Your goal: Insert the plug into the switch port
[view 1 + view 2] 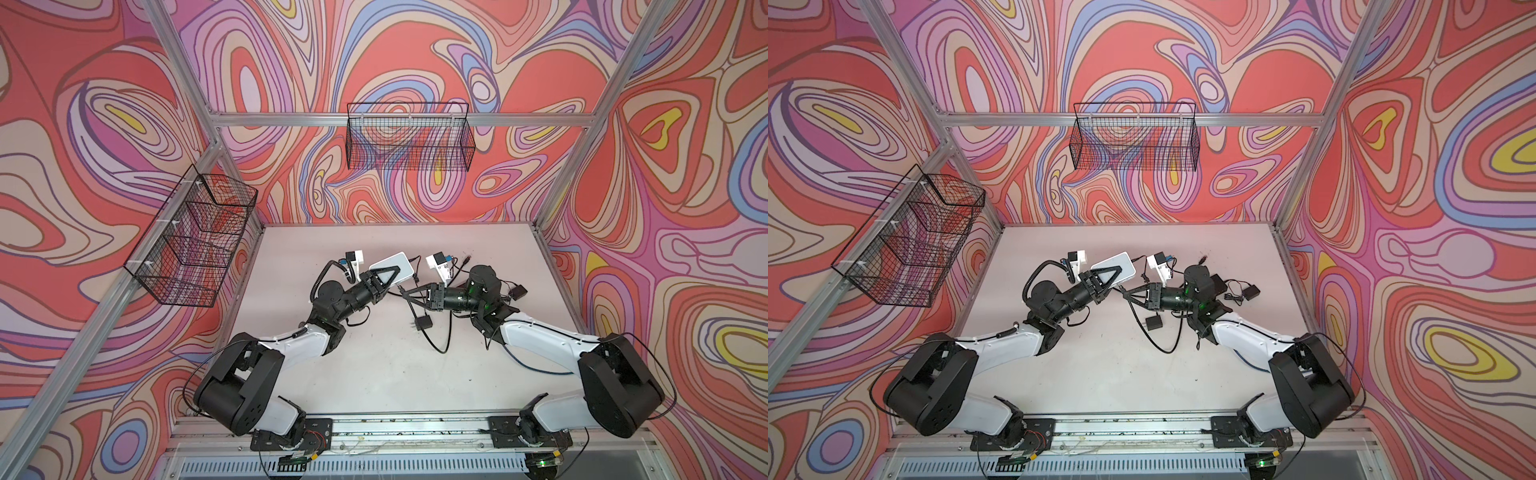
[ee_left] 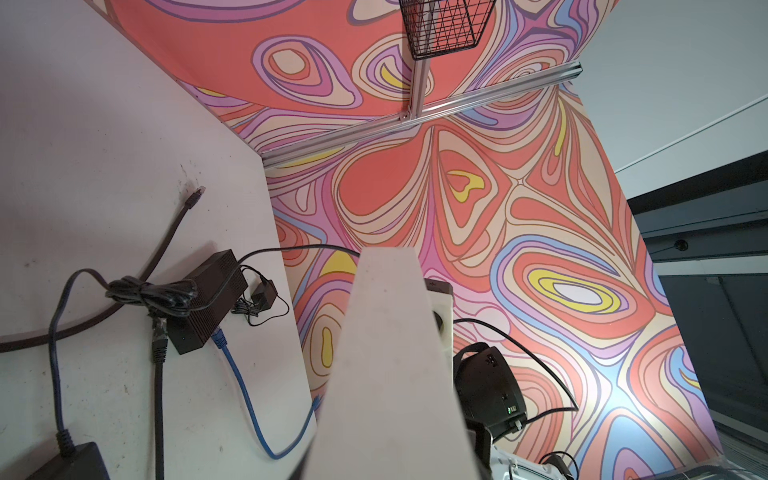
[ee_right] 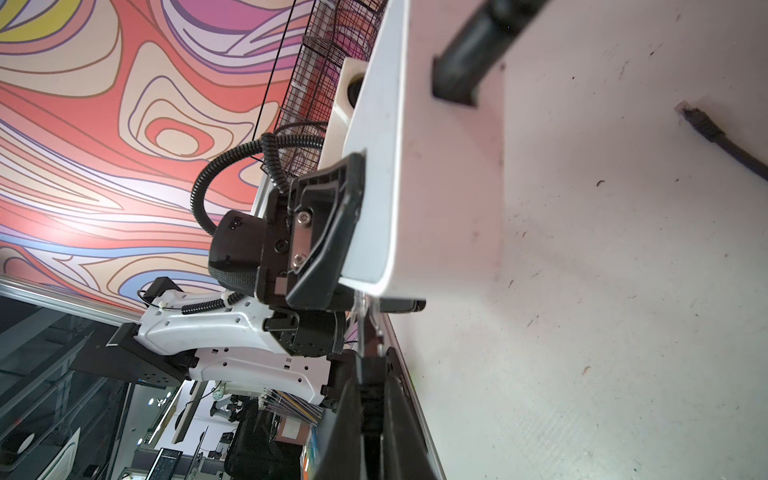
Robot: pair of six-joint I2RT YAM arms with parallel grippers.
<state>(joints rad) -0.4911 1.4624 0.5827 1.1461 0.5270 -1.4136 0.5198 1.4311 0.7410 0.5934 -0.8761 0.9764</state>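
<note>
Black wire basket [image 1: 409, 139] on swirly wall [image 1: 291, 62]

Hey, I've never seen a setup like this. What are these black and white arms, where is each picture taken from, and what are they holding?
These are two robot arms mounted at a table's front edge, each ending in a two-fingered gripper. Both top views look down from overhead; the other two pictures come from small cameras on the arms' wrists. The left gripper is shut on a white box, the network switch, lifted off the table. The right gripper is shut on a clear plug, right at the box's edge; whether it is seated I cannot tell. A black power adapter and a loose cable end lie on the table.
</note>
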